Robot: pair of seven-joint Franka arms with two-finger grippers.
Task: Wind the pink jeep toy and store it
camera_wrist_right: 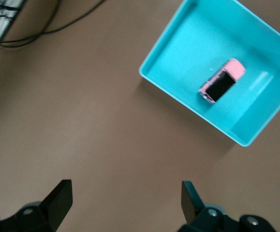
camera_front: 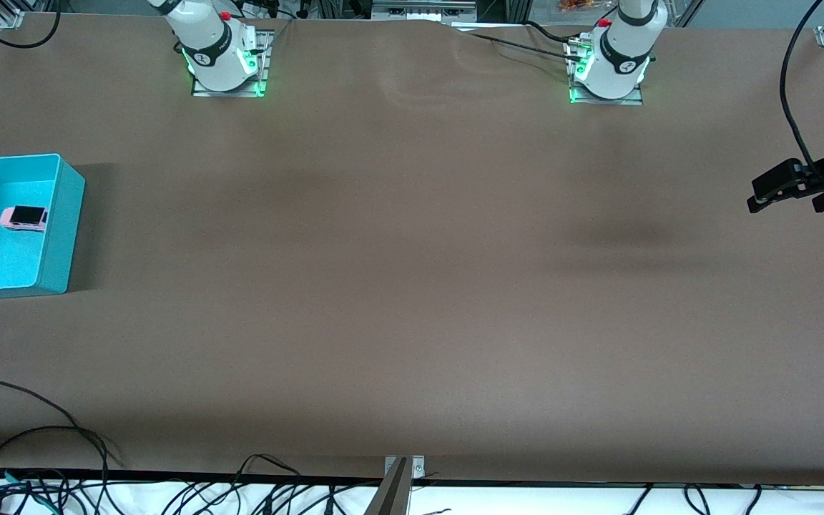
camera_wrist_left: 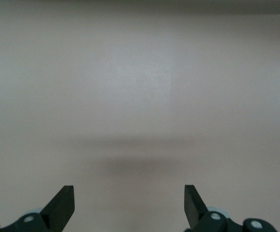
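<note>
The pink jeep toy (camera_front: pixel 23 217) (camera_wrist_right: pixel 222 80), tiny and boxy with a black roof, lies inside a teal bin (camera_front: pixel 65 229) (camera_wrist_right: pixel 198 43) at the right arm's end of the table. In the right wrist view my right gripper (camera_wrist_right: pixel 126 193) is open and holds nothing; it is up over bare brown table beside the bin. It does not show in the front view. My left gripper (camera_front: pixel 784 204) (camera_wrist_left: pixel 129 198) hangs open and empty over the table's edge at the left arm's end, with only bare tabletop under it.
Black cables (camera_front: pixel 40 436) trail along the table edge nearest the front camera, and a metal bracket (camera_front: pixel 401 486) sits at the middle of that edge. A black cable (camera_front: pixel 791 93) hangs down to the left gripper. Both arm bases (camera_front: pixel 222 64) (camera_front: pixel 609 71) stand at the table edge farthest from the camera.
</note>
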